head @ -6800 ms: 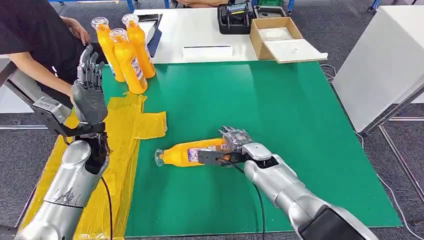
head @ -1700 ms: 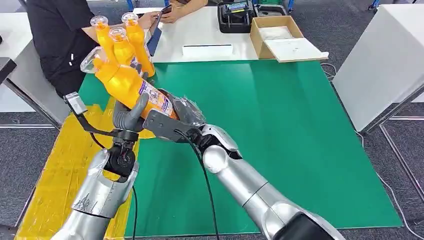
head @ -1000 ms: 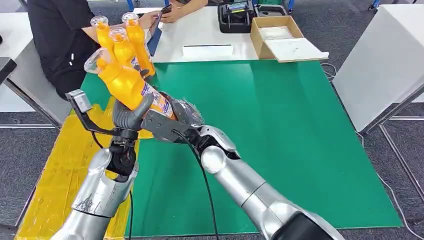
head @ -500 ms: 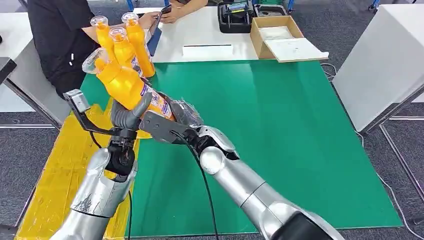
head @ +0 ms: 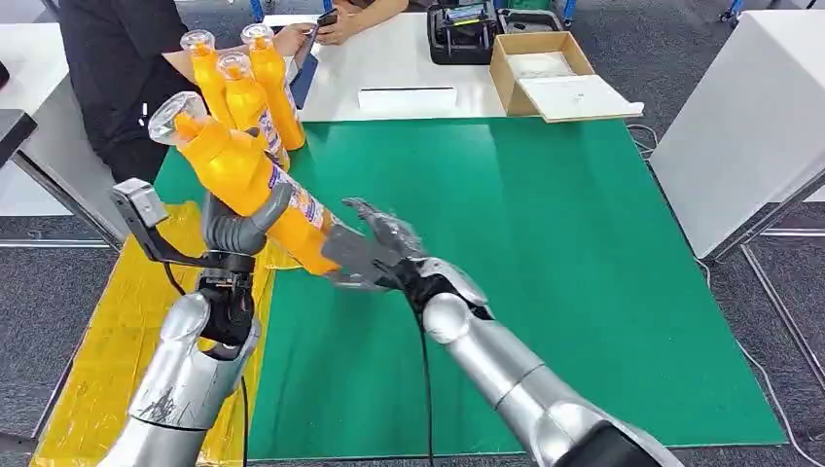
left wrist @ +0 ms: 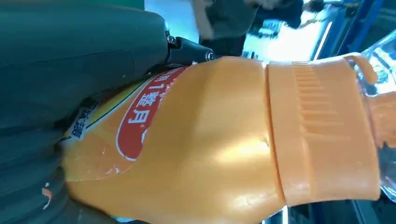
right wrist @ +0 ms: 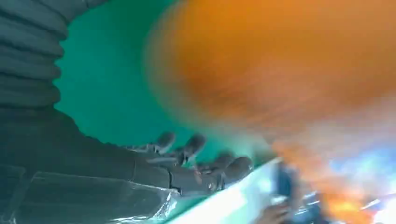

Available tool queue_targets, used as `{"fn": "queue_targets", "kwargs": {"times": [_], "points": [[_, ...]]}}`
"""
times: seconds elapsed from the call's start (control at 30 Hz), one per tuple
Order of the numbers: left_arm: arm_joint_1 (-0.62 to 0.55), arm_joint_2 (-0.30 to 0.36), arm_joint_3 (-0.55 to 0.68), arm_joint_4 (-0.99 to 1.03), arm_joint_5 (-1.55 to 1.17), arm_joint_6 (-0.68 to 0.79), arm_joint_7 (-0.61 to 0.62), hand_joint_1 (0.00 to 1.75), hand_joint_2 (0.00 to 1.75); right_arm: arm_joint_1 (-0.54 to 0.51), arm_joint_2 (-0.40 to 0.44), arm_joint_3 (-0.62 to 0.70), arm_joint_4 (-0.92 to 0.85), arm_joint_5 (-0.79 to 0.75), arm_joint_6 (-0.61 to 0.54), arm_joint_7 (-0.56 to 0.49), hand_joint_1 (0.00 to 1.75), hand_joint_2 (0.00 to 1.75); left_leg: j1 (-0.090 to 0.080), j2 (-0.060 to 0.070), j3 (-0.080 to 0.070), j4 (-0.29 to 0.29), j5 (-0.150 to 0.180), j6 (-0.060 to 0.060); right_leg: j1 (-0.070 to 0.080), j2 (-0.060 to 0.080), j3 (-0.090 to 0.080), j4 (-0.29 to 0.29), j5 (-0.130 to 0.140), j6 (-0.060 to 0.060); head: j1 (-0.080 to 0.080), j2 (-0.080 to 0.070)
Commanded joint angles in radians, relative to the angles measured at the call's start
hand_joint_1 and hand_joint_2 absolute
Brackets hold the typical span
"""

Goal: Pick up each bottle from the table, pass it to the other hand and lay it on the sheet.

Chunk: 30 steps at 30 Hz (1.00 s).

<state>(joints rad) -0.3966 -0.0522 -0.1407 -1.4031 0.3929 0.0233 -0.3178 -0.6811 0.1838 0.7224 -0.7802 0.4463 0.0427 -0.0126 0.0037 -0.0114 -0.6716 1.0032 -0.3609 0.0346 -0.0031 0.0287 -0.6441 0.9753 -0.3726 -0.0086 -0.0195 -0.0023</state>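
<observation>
- Orange bottle (head: 255, 195) held in the air, tilted, clear cap toward the far-left corner of the green mat (head: 545, 253), above the mat's left edge beside the yellow sheet (head: 126, 331).
- Left hand (head: 236, 226) grips its middle, fingers wrapped round the body.
- Right hand (head: 375, 248) just beside the bottle's base, fingers spread, holding nothing.
- Three more orange bottles (head: 248, 83) upright at the far-left corner.

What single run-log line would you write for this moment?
stage: handover | left hand: grips orange bottle | right hand: open, beside bottle base | yellow sheet: bare | three bottles: standing
</observation>
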Motion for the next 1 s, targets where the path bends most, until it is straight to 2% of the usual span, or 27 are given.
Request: {"fn": "queue_targets", "kwargs": {"times": [0.03, 0.13, 0.2, 0.23, 0.27, 0.33, 0.37, 0.4, 0.43, 0.47, 0.53, 0.6, 0.63, 0.73, 0.87, 0.9, 1.0], "points": [[-0.041, 0.051, 0.045, 0.062, -0.095, 0.027, -0.014, 1.75, 1.75, 0.254, -0.285, -0.318, -0.464, 0.03, 0.035, 0.023, 0.0, 0.0, 0.0, -0.008, 0.006, 0.0, -0.003, -0.002, 0.0, -0.012, 0.01, -0.001, -0.005, 0.001, 0.0, 0.0], [-0.047, 0.063, 0.041, 0.077, -0.131, 0.045, -0.029, 1.75, 1.75, 0.289, -0.323, -0.344, -0.499, 0.024, 0.045, 0.022, 0.0, 0.0, -0.001, -0.006, 0.002, 0.0, -0.001, -0.001, -0.001, -0.009, 0.005, -0.001, -0.003, 0.001, 0.0, 0.0], [-0.049, 0.069, 0.039, 0.079, -0.17, 0.071, -0.044, 1.75, 1.75, 0.292, -0.327, -0.348, -0.496, 0.018, 0.05, 0.012, 0.0, 0.0, -0.001, -0.008, 0.005, 0.001, -0.003, -0.002, -0.001, -0.011, 0.009, 0.0, -0.005, 0.001, 0.0, 0.0], [-0.051, 0.075, 0.029, 0.081, -0.242, 0.133, -0.06, 1.75, 1.75, 0.293, -0.325, -0.349, -0.489, 0.018, 0.05, 0.01, 0.0, 0.0, -0.002, -0.008, 0.011, 0.003, -0.007, -0.003, -0.002, -0.014, 0.015, 0.002, -0.01, 0.001, 0.0, 0.0], [-0.054, 0.086, 0.018, 0.085, -0.35, 0.209, -0.067, 1.75, 1.75, 0.295, -0.317, -0.345, -0.481, 0.018, 0.054, 0.005, 0.0, 0.0, -0.001, -0.004, 0.003, 0.001, -0.002, -0.002, -0.002, -0.006, 0.006, 0.0, -0.003, 0.0, -0.001, 0.0], [-0.065, 0.11, -0.011, 0.115, -0.563, 0.341, -0.047, 1.75, 1.75, 0.287, -0.312, -0.334, -0.464, 0.019, 0.056, -0.003, 0.0, 0.0, -0.002, -0.002, 0.004, 0.001, -0.003, -0.002, -0.002, -0.005, 0.005, 0.001, -0.003, 0.0, 0.0, 0.0], [-0.087, 0.138, -0.037, 0.187, -0.773, 0.428, -0.004, 1.75, 1.75, 0.274, -0.306, -0.325, -0.448, 0.018, 0.057, -0.01, 0.0, 0.0, -0.002, -0.002, 0.005, 0.001, -0.003, -0.002, -0.002, -0.006, 0.007, 0.001, -0.004, 0.0, 0.0, 0.0], [-0.09, 0.136, -0.03, 0.203, -0.776, 0.426, -0.008, 1.75, 1.75, 0.269, -0.303, -0.324, -0.444, 0.019, 0.055, -0.009, 0.0, 0.0, -0.001, 0.001, 0.003, 0.0, -0.002, -0.001, -0.002, -0.002, 0.003, 0.0, -0.002, 0.0, 0.0, 0.0], [-0.113, 0.159, -0.054, 0.285, -0.931, 0.458, 0.026, 1.75, 1.75, 0.25, -0.304, -0.314, -0.428, 0.01, 0.065, -0.014, 0.0, 0.0, -0.001, 0.001, 0.004, 0.0, -0.003, -0.001, -0.002, -0.002, 0.005, 0.001, -0.003, 0.0, -0.001, 0.0], [-0.137, 0.166, -0.057, 0.368, -0.984, 0.462, 0.03, 1.75, 1.75, 0.227, -0.303, -0.306, -0.406, 0.001, 0.071, -0.018, 0.0, 0.0, -0.001, 0.003, 0.003, 0.0, -0.002, 0.0, -0.002, 0.001, 0.003, 0.0, -0.001, 0.0, -0.001, 0.0], [-0.173, 0.175, -0.067, 0.486, -1.005, 0.461, 0.005, 1.75, 1.75, 0.185, -0.3, -0.292, -0.365, -0.013, 0.082, -0.025, 0.0, 0.0, -0.001, 0.002, 0.006, 0.0, -0.003, -0.002, -0.002, -0.001, 0.006, 0.001, -0.003, -0.001, -0.001, 0.0], [-0.21, 0.212, -0.152, 0.661, -1.231, 0.615, 0.05, 1.75, 1.75, 0.117, -0.29, -0.268, -0.297, -0.04, 0.107, -0.042, 0.0, 0.0, -0.001, 0.004, 0.004, 0.0, -0.001, -0.001, -0.002, 0.002, 0.003, 0.001, -0.001, 0.0, 0.0, 0.0], [-0.214, 0.204, -0.163, 0.738, -1.256, 0.661, 0.041, 1.75, 1.75, 0.082, -0.28, -0.253, -0.254, -0.051, 0.11, -0.05, 0.0, 0.0, -0.001, 0.006, 0.004, -0.001, -0.001, -0.001, -0.001, 0.003, 0.003, 0.001, 0.0, 0.0, 0.0, 0.0], [-0.219, 0.215, -0.207, 0.816, -1.369, 0.675, 0.09, 1.75, 1.75, 0.054, -0.274, -0.236, -0.225, -0.061, 0.119, -0.062, 0.0, 0.0, -0.001, 0.009, 0.004, -0.001, -0.001, -0.001, -0.001, 0.006, 0.002, 0.001, 0.001, -0.001, 0.0, 0.0], [-0.18, 0.211, -0.172, 0.847, -1.452, 0.675, 0.092, 1.75, 1.75, 0.016, -0.266, -0.21, -0.191, -0.077, 0.128, -0.073, 0.0, 0.0, -0.001, 0.009, 0.004, -0.001, -0.001, -0.002, -0.001, 0.006, 0.002, 0.001, 0.0, -0.001, -0.001, 0.0], [-0.166, 0.223, -0.197, 0.844, -1.436, 0.675, 0.101, 1.75, 1.75, -0.019, -0.302, -0.1, -0.187, -0.189, 0.078, -0.05, 0.0, 0.0, -0.001, 0.01, 0.007, 0.0, -0.002, -0.003, -0.001, 0.006, 0.005, 0.001, -0.001, -0.001, 0.0, 0.0], [-0.16, 0.216, -0.184, 0.869, -1.465, 0.675, 0.101, 1.75, 1.75, -0.024, -0.296, -0.105, -0.178, -0.185, 0.087, -0.055, 0.0, 0.0, -0.001, 0.01, 0.006, 0.0, -0.003, -0.003, -0.001, 0.006, 0.004, 0.002, -0.001, 0.0, 0.0, 0.0]]}}
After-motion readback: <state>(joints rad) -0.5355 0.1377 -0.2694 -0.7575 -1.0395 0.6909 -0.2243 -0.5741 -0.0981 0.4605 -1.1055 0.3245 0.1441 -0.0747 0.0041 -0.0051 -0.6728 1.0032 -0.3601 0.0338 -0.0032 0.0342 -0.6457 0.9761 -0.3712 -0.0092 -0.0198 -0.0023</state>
